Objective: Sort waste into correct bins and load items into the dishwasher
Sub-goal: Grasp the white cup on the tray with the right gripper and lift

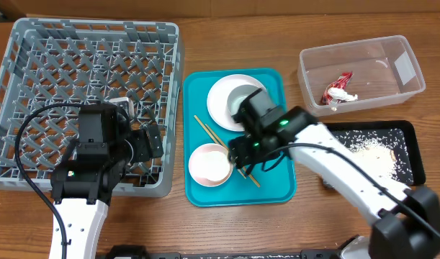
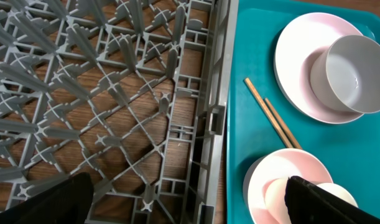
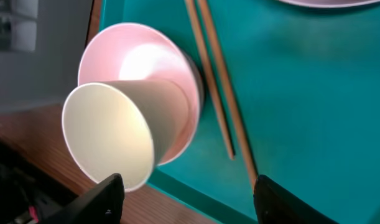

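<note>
Teal tray [image 1: 271, 188]: rectangular, rounded corners, low raised rim. Lies flat at middle of wooden table [image 1: 227, 36], nearer front edge than back edge. Table: brown, grain running left to right.

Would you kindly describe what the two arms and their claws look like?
The left arm and right arm both have white tubular links and black joint housings with small green lights. Black cables run along each. The claw fingers are plain black.
</note>
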`<action>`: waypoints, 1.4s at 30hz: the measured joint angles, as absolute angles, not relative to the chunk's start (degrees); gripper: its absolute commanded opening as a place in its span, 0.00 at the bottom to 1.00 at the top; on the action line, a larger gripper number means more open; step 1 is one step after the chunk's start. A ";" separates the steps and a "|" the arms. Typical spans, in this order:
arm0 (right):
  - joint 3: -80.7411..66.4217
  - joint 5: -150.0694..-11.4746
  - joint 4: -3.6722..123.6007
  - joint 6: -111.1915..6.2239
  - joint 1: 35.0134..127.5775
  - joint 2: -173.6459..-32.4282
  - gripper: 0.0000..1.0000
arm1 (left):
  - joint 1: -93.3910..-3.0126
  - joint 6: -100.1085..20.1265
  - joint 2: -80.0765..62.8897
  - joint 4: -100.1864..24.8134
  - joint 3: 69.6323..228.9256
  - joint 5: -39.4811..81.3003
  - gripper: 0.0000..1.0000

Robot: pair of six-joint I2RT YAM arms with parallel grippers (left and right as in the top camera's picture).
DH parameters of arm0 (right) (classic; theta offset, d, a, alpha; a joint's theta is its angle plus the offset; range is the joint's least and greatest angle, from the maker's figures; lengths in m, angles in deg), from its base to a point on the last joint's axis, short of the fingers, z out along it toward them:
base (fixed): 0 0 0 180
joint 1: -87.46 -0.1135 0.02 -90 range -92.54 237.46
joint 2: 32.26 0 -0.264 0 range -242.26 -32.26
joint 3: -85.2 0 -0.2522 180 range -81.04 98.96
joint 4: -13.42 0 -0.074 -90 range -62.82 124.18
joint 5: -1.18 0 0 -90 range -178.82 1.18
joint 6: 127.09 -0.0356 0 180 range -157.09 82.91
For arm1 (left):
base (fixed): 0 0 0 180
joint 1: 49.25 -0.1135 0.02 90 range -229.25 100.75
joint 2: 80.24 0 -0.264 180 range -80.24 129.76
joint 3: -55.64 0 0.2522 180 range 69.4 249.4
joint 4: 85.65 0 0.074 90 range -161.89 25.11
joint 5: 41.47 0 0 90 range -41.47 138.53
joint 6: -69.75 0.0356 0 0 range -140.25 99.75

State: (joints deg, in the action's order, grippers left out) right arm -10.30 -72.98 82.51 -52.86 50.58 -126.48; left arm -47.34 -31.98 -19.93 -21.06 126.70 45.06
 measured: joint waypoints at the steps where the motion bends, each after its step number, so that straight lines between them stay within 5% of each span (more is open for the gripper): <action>1: -10.30 -74.12 82.23 -53.84 49.11 -127.62 0.64 | -47.34 -31.98 -19.93 -21.06 126.70 45.06 1.00; 4: -10.32 -75.69 81.72 -55.54 47.28 -130.19 0.55 | -47.34 -31.98 -19.93 -21.06 126.70 45.06 1.00; 6: -10.34 -76.24 81.07 -56.79 46.82 -132.53 0.35 | -47.34 -31.98 -19.93 -21.06 126.70 45.06 1.00; 11: -10.32 -77.07 80.37 -58.43 46.55 -134.67 0.09 | -47.34 -31.98 -19.93 -21.06 126.70 45.06 1.00; 29: 0.72 -76.65 84.59 -58.01 50.88 -130.04 0.04 | -47.34 -31.98 -19.93 -21.06 126.74 44.80 1.00; 36: 0.72 -53.24 77.72 -54.91 72.26 -129.49 0.04 | -47.34 -32.16 -19.93 -23.34 126.77 37.02 0.99; 42: 0.72 -29.64 76.83 -48.86 82.12 -129.49 0.04 | -47.34 -32.59 -17.17 -34.31 126.88 18.46 1.00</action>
